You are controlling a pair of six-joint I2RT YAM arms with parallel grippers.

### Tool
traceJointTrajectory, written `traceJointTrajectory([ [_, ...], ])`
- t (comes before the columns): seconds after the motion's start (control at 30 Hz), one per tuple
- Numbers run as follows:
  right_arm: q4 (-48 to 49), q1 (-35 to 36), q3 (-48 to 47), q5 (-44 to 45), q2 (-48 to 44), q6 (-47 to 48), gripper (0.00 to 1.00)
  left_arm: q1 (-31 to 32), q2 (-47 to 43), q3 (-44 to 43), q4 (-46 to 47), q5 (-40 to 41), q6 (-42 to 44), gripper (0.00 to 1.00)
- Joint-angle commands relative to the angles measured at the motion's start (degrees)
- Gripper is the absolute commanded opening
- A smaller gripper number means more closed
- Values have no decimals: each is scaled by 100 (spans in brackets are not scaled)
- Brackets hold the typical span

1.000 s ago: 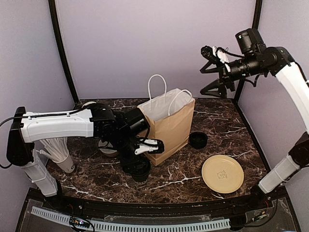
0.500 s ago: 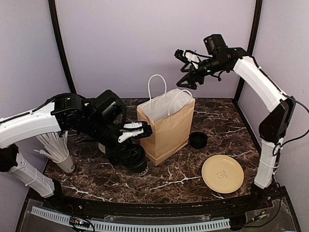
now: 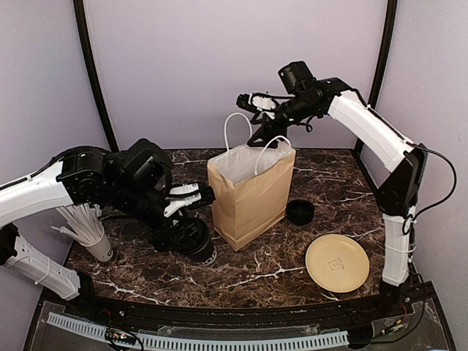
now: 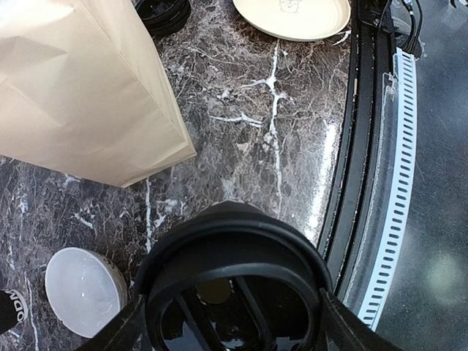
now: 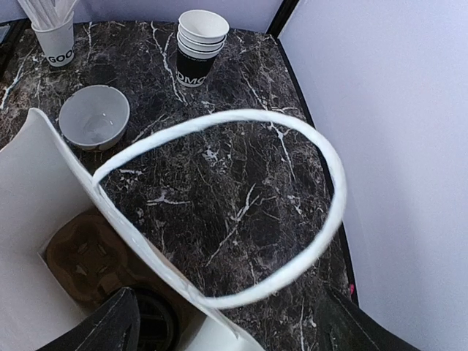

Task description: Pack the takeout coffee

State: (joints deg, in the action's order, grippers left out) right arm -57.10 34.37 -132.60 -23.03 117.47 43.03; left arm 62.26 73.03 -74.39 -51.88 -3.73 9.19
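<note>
Takeout coffee, black lidded paper cup (image 3: 193, 240): held in left tool (image 4: 231, 325); right tool (image 3: 252, 118), wide, newly swung over brown paper bag (image 3: 252, 197); loading likely next.

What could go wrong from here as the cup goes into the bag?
1. The left fingers hold the cup tilted, low beside the bag. Swinging it up could knock the bag over or spill.
2. The right fingers stand open over the bag's mouth with a handle between them. The arms could clash there, or the cup could catch the handle.
3. A black lid shows inside the bag, and the cup could land on it.
</note>
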Motion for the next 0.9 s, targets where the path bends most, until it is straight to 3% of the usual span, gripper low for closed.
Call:
traceJointTrajectory([
  [0.0, -35, 184, -291, 187, 362, 229, 80, 23, -296, 101, 149, 32, -145, 66],
  [0.2, -371, 306, -230, 212, 319, 665, 67, 23, -499, 211, 204, 53, -221, 65],
  [0.43, -537, 367, -138, 218, 123, 769, 13, 23, -643, 176, 200, 196, -231, 65],
  [0.53, -461, 459, 96, 307, -75, 635, 0, 23, -729, -53, 128, 680, -209, 64],
  [0.77, -114, 971, 770, 1386, -582, -105, 0, 20, -901, -1331, -287, 1665, 10, 63],
  [0.87, -18, 1184, 1230, 1618, -849, -347, 0, 23, -944, -1989, -269, 1574, 122, 63],
])
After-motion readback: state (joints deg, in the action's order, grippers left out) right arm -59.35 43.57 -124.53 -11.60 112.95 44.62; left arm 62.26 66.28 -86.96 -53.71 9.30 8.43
